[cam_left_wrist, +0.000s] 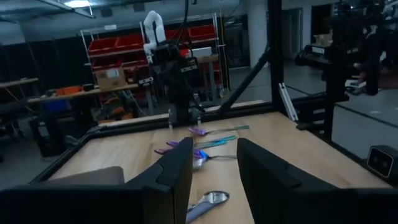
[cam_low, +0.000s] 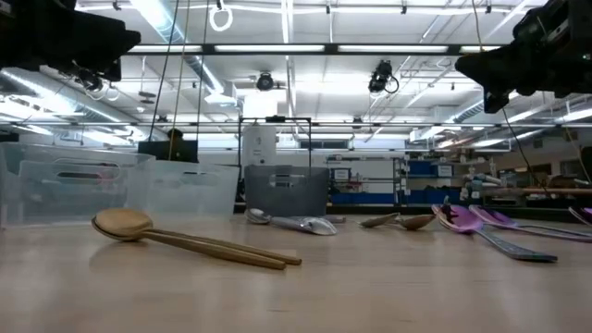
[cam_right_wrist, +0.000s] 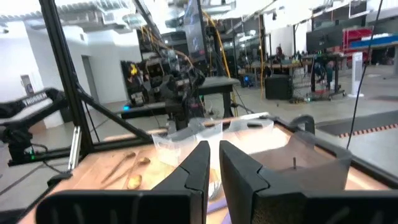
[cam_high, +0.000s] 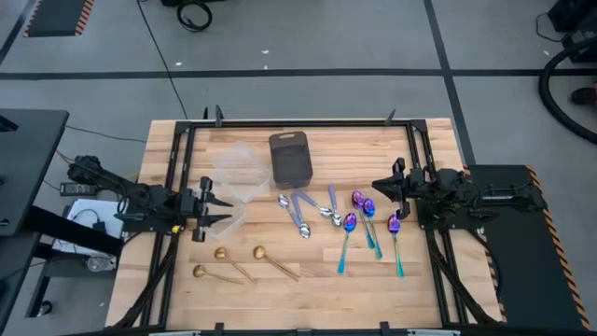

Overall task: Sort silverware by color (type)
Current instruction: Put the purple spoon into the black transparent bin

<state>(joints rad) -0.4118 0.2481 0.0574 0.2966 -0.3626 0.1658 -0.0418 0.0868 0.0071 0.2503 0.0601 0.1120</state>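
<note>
Several spoons lie flat on the wooden table in loose groups. Gold spoons (cam_high: 227, 255) lie near-left, shiny silver spoons (cam_high: 303, 217) in the middle, and purple-bowled spoons with teal handles (cam_high: 364, 219) to the right. My left gripper (cam_high: 220, 207) hovers open at the table's left, above a clear tub and pointing right. In its wrist view the left gripper (cam_left_wrist: 214, 167) faces the silver spoons (cam_left_wrist: 208, 200). My right gripper (cam_high: 379, 188) hovers at the right, pointing left, with a narrow gap between its fingers. The right gripper (cam_right_wrist: 214, 163) holds nothing.
A dark grey tray (cam_high: 290, 157) stands at the far middle, and clear plastic tubs (cam_high: 236, 173) sit beside it to the left. Black frame rails (cam_high: 177, 168) run along the table's left, right and far sides. Bare wood (cam_high: 308, 285) lies along the near edge.
</note>
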